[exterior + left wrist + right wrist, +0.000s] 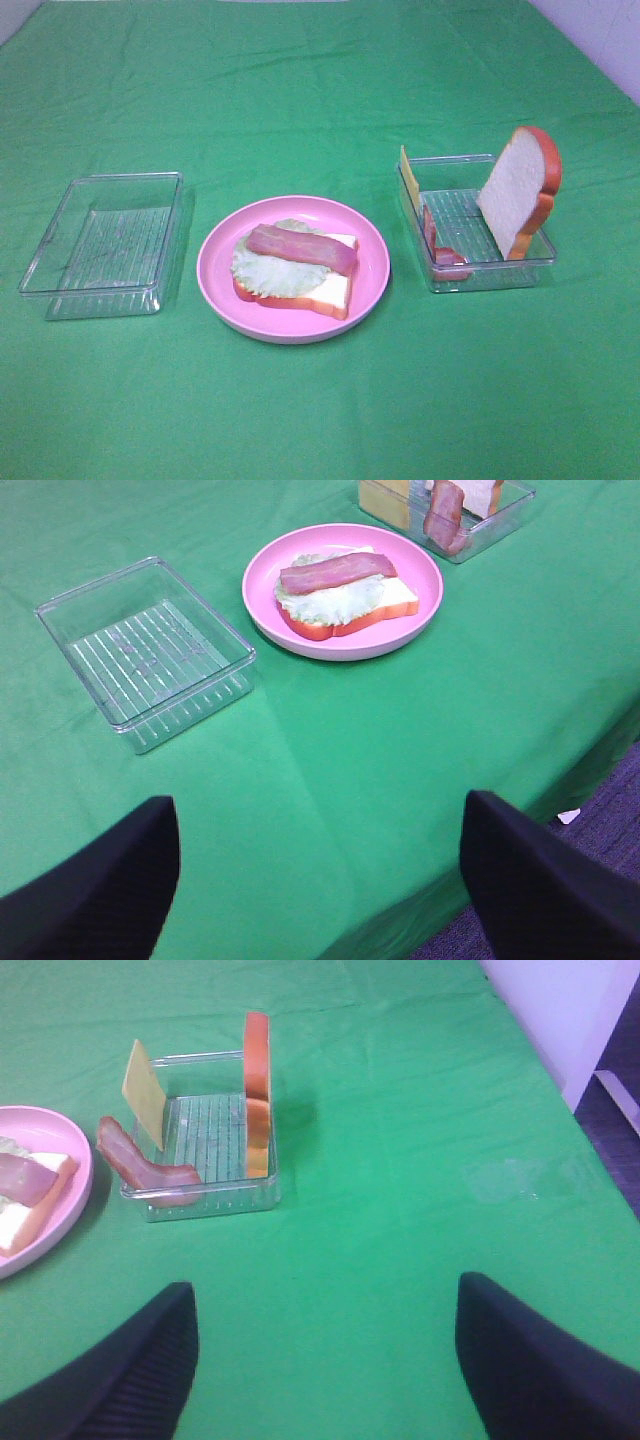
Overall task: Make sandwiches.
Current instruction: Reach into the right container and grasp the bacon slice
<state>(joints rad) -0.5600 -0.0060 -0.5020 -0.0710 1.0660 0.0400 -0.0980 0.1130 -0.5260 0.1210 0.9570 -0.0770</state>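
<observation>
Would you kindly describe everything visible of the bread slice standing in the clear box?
The bread slice is toy-like: white face, orange-brown crust round the edge. It stands on edge, tilted slightly, inside the clear box right of the pink plate, against the box's right wall. The bacon strip and cheese sit at the opposite side, not touching it.

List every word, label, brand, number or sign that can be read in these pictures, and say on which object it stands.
None: no word, number, brand or sign shows in any view. The pink plate, the open sandwich on it, the empty clear tray, the filled clear tray, the upright bread slice, the cheese slice and the green cloth are all plain.
</observation>
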